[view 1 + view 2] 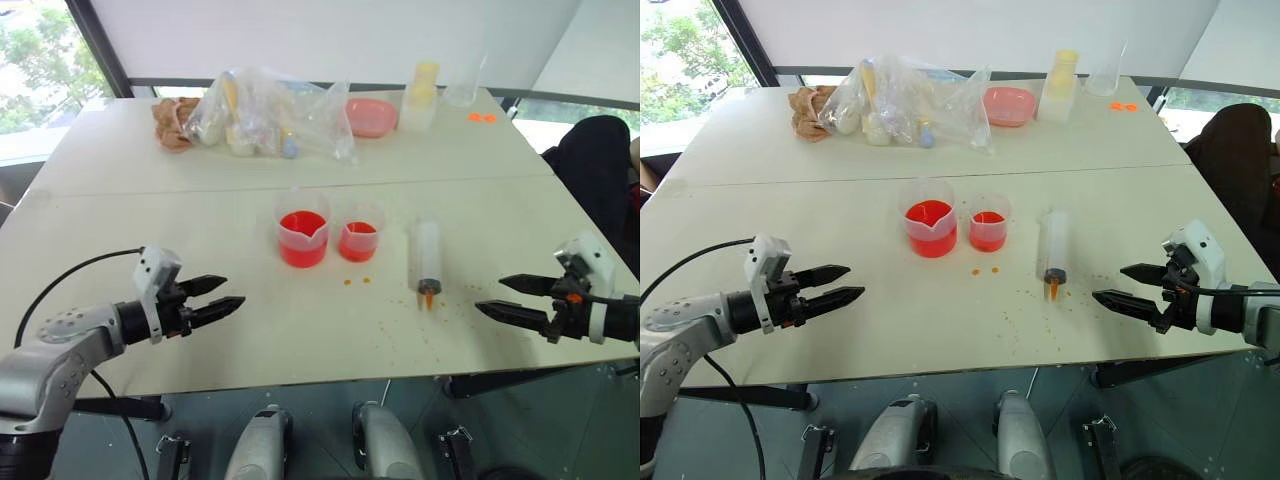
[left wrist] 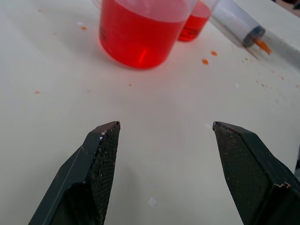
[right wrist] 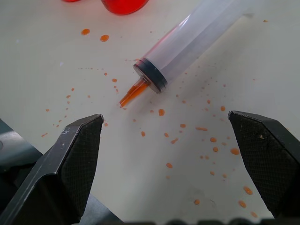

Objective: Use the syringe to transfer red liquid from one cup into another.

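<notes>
The clear syringe [image 1: 428, 260] lies flat on the white table, its orange tip toward the front edge. To its left stand the larger spouted cup [image 1: 302, 228] and the smaller cup [image 1: 358, 233], both holding red liquid [image 1: 302, 238]. My left gripper [image 1: 222, 296] hovers open near the front left of the table, pointing at the cups, empty. My right gripper [image 1: 499, 296] is open and empty at the front right, pointing toward the syringe [image 3: 187, 40]. In the left wrist view the larger cup [image 2: 140, 28] sits ahead of the open fingers [image 2: 101, 154].
Small orange droplets [image 3: 187, 126] spatter the table around the syringe tip. At the back lie a clear plastic bag of items [image 1: 265, 115], a pink bowl [image 1: 370, 117], stacked containers [image 1: 420, 95] and a brown object [image 1: 172, 122]. A dark chair [image 1: 595, 170] stands at the right.
</notes>
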Robot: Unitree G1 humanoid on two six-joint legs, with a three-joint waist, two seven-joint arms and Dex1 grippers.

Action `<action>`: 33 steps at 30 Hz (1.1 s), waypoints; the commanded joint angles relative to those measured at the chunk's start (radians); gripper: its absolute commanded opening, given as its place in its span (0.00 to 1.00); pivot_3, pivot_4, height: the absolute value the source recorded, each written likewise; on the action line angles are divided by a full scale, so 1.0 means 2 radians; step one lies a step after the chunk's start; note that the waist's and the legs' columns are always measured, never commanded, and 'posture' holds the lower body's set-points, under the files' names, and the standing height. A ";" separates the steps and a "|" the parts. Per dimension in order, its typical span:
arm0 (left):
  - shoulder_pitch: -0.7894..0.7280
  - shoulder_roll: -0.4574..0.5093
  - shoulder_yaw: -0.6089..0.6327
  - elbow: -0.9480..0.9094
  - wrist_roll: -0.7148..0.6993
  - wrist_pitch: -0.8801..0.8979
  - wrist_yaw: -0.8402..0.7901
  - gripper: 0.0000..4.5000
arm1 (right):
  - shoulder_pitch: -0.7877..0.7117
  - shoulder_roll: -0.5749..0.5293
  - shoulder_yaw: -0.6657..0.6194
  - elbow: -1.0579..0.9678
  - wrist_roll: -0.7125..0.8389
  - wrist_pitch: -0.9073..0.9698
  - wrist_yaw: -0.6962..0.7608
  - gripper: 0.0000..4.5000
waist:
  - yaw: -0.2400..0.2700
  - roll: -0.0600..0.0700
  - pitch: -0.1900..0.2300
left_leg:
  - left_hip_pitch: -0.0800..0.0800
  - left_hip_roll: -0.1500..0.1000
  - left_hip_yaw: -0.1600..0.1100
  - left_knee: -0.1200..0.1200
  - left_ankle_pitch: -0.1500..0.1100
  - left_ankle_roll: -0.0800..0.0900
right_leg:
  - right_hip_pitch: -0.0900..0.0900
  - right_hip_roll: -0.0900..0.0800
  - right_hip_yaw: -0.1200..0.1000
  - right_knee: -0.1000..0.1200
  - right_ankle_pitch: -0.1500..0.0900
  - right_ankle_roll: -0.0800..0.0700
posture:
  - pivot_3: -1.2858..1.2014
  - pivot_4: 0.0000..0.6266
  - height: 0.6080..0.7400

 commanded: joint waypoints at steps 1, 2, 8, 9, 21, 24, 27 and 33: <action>-0.007 0.002 0.012 -0.014 -0.003 -0.001 0.010 0.74 | -0.014 0.002 0.005 0.006 -0.007 -0.012 -0.001 0.99 | 0.000 0.000 0.000 | 0.000 0.000 0.000 0.000 0.000 0.000 | 0.000 0.000 0.000 0.000 0.000 0.000 | 0.52 0.24 1.00; -0.010 0.002 0.009 -0.015 0.003 -0.007 0.013 0.74 | -0.016 0.003 0.006 0.007 -0.006 -0.011 -0.002 0.99 | 0.000 0.000 0.000 | 0.000 0.000 0.000 0.000 0.000 0.000 | 0.000 0.000 0.000 0.000 0.000 0.000 | 0.52 0.24 1.00; -0.024 0.003 -0.003 -0.012 0.016 -0.016 0.019 0.74 | -0.017 0.005 0.012 0.015 -0.011 -0.011 0.001 0.99 | 0.001 0.000 0.000 | 0.000 0.000 0.000 0.000 0.000 0.000 | 0.000 0.000 0.000 0.000 0.000 0.000 | 0.52 0.24 1.00; -0.030 0.000 -0.005 -0.014 0.013 -0.013 0.020 0.74 | -0.019 0.003 0.013 0.017 -0.012 -0.011 0.002 0.99 | 0.001 0.000 0.000 | 0.000 0.000 0.000 0.000 0.000 0.000 | 0.000 0.000 0.000 0.000 0.000 0.000 | 0.52 0.24 1.00; -0.083 0.002 -0.043 0.014 0.025 -0.020 -0.012 0.74 | -0.121 -0.016 0.032 0.047 0.002 0.081 -0.046 0.99 | -0.001 0.000 0.000 | 0.000 0.000 0.000 0.000 0.000 0.000 | 0.000 0.000 0.000 0.000 0.000 0.000 | 0.52 0.24 1.00; -0.124 0.010 -0.041 0.029 0.013 -0.011 -0.029 0.74 | -0.199 -0.044 0.076 0.072 -0.007 0.125 -0.054 0.99 | -0.001 0.001 0.000 | 0.000 0.000 0.000 0.001 0.000 0.000 | 0.000 0.000 0.000 0.000 0.001 -0.001 | 0.52 0.24 1.00; -0.178 0.035 -0.040 0.046 0.001 0.003 -0.063 0.74 | -0.341 -0.016 0.139 0.153 -0.023 0.215 -0.097 0.99 | -0.002 0.000 0.000 | 0.000 0.000 0.000 0.000 0.000 0.000 | 0.000 0.001 -0.001 0.000 0.001 -0.001 | 0.52 0.24 1.00; -0.241 0.069 -0.054 0.060 0.008 0.003 -0.107 0.74 | -0.511 0.074 0.206 0.315 -0.056 0.314 -0.131 0.99 | -0.003 -0.001 0.001 | -0.001 -0.001 0.001 -0.001 0.000 0.000 | -0.002 0.001 0.000 0.000 0.001 -0.001 | 0.52 0.24 1.00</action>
